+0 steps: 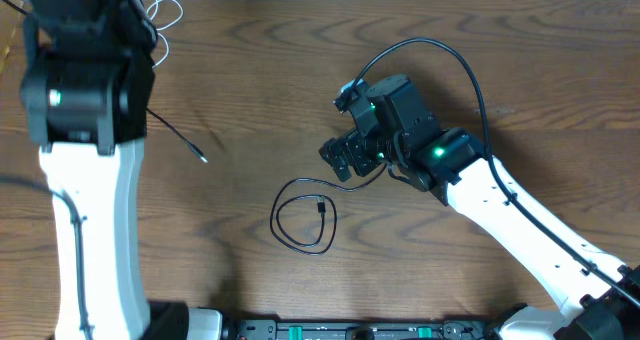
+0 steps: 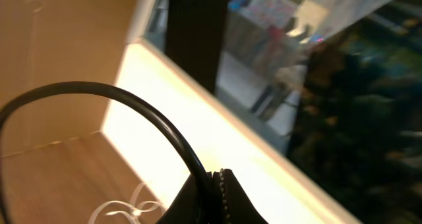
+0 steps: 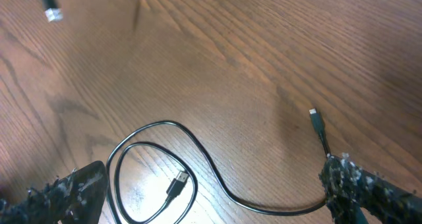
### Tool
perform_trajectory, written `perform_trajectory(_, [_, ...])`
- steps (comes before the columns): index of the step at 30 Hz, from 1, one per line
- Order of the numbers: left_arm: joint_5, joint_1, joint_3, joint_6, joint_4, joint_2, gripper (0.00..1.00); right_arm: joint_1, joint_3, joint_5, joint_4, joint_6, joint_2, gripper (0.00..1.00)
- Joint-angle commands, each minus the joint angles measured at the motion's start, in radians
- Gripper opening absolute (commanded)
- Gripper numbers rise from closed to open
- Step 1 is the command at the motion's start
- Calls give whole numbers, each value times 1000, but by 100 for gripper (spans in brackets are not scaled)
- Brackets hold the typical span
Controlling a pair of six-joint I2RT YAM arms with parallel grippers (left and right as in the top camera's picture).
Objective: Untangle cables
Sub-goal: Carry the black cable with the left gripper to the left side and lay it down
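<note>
1. Brown wood-grain table (image 1: 250, 80) fills the overhead view. The looped black cable (image 1: 290, 232) lies near the middle front of it, and its tail runs up beneath the right gripper (image 1: 345, 158).
2. The right wrist view shows how that gripper stands. Its fingers (image 3: 369, 194) are spread wide apart with nothing clamped between them. The looped cable's tail curves past the tip of one finger; whether it touches it cannot be told. The tail ends in a small end plug (image 3: 317, 120) lying on the wood beyond.
3. The same view shows the loop as two turns, with a USB plug (image 3: 177, 184) resting inside them.
4. The second black cable (image 1: 175, 137) comes out from under the left arm (image 1: 85, 100). It ends in the air left of the loop, well apart from it. The right wrist view catches only its tip, in the top left corner.
5. The white cable (image 1: 165, 15) lies in loose curls by the table's far edge beside the left arm. The left wrist view shows some of those curls at its bottom edge.
6. From overhead the left gripper (image 2: 221, 188) is out of view. The left wrist view, tilted away from the table, shows its fingers (image 2: 225, 199) pressed together. Whether anything is pinched between them cannot be told. The second black cable arcs across that view.
</note>
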State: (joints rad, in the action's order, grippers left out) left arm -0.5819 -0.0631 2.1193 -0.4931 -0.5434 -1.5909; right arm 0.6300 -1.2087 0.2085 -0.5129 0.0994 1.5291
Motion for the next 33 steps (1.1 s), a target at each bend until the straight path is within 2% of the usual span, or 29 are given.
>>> perform_trajectory(1, [-10,85,11,25,0,-66,8,5,-1,-4,-8,13,1,99])
perform_trajectory(6, [-10,214,11,201,37,-171,8,6,0,-4,-24,13,1,99])
perform_trajectory(9, [-10,306,11,422,75,-248,8,6,0,-4,-31,13,1,99])
perform_trajectory(19, [-10,505,11,741,268,-407,8,6,0,-4,-38,21,1,99])
perform_trajectory(25, [11,616,10,762,222,-517,8,6,0,-4,-36,46,1,99])
perform_trajectory(33, [66,696,10,640,59,-650,8,6,0,-4,-5,80,1,99])
